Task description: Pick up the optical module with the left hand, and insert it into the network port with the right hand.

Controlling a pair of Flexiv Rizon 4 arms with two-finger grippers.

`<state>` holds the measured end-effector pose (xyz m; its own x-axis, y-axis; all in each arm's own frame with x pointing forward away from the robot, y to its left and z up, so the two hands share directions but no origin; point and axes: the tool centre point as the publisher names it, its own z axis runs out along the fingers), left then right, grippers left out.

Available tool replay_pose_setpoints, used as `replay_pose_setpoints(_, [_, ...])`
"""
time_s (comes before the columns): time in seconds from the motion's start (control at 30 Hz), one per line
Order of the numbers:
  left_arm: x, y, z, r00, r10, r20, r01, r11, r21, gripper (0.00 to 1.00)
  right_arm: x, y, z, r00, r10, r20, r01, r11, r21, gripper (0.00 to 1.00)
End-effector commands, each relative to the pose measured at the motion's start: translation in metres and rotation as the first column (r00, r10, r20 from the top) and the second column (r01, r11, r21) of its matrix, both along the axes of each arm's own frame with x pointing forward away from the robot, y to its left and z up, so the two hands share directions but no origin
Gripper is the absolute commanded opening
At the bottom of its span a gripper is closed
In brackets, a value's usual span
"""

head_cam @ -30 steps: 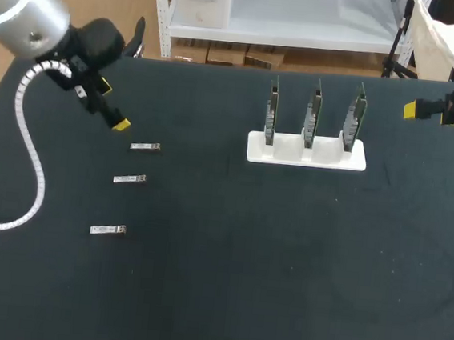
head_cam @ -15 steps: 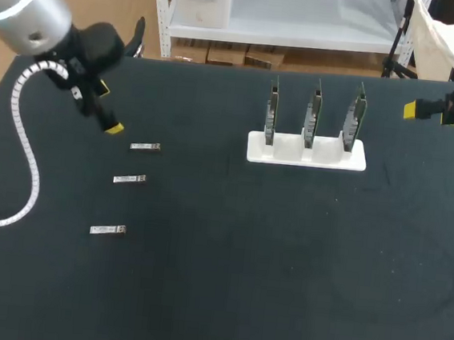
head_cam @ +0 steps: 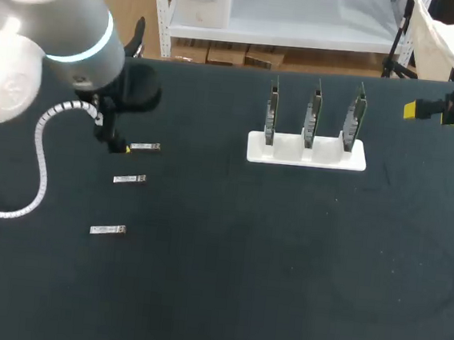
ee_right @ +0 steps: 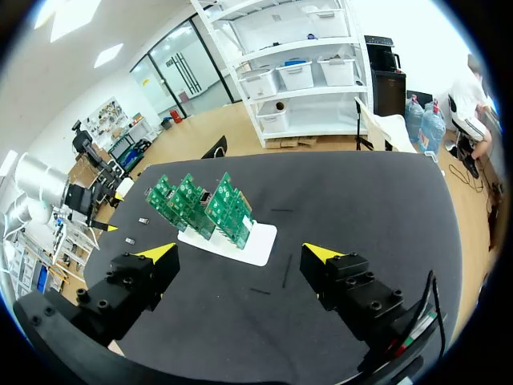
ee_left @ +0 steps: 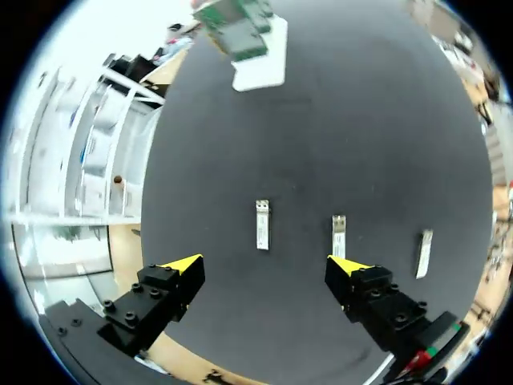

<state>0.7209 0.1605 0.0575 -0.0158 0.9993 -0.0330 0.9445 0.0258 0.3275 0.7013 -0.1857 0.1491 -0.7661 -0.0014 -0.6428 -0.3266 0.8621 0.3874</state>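
Three small silver optical modules lie in a column at the table's left: the far one (head_cam: 145, 147), the middle one (head_cam: 130, 178) and the near one (head_cam: 108, 229). My left gripper (head_cam: 117, 145) hangs just left of the far module. In the left wrist view it (ee_left: 264, 265) is open, with one module (ee_left: 261, 224) just ahead between its fingers and two others (ee_left: 338, 227) (ee_left: 422, 253) off to one side. Three upright green boards (head_cam: 314, 112) with the network ports stand in a white holder (head_cam: 307, 153). My right gripper (ee_right: 240, 253) is open and empty at the table's far right edge (head_cam: 414, 110), well away from the boards (ee_right: 204, 204).
The black table top (head_cam: 282, 264) stretches bare between the modules and the white holder (ee_right: 260, 239) and across the near half to the right of the near module. The left arm's white cable (head_cam: 38, 168) loops over the table's left edge.
My left arm has swung in over the table. Its gripper has dropped toward the far module and turned. The right arm and the modules have not moved.
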Motion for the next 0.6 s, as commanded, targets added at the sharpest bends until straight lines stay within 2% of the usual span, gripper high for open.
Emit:
replay_pose_setpoints(0.03, [0.017, -0.002, -0.005, 0.998, 0.021, -0.067, -0.015, 0.996, 0.086, 1.00, -0.001, 0.001, 0.001, 1.000, -0.007, -0.001, 0.007, 1.000, -0.007, 1.00])
replay_pose_setpoints(0.07, [0.020, 0.000, -0.007, 0.995, 0.041, -0.090, -0.032, 0.995, 0.095, 1.00, -0.001, 0.001, 0.001, 1.000, -0.007, -0.001, 0.007, 1.000, -0.007, 1.00])
replay_pose_setpoints(0.33, [0.035, 0.004, -0.012, 0.988, 0.104, -0.116, -0.092, 0.990, 0.103, 1.00, -0.001, 0.001, 0.001, 1.000, -0.007, -0.001, 0.007, 1.000, -0.007, 1.00])
replay_pose_setpoints(0.6, [0.029, -0.003, -0.028, 0.980, 0.123, -0.155, -0.107, 0.989, 0.106, 1.00, -0.001, 0.001, 0.001, 1.000, -0.007, -0.001, 0.007, 1.000, -0.007, 1.00])
